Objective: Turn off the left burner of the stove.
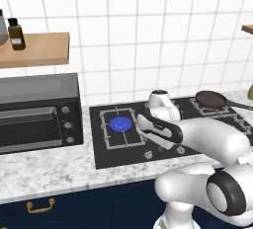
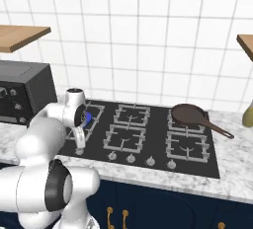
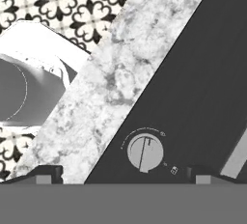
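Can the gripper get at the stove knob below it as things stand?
Probably yes: the knob lies bare on the stove between the fingertips, gripper just above, nothing between them.

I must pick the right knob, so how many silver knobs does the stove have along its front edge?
5, in a row along the stove front edge: one knob far left beside the arm, four more to its right. The arm may hide others.
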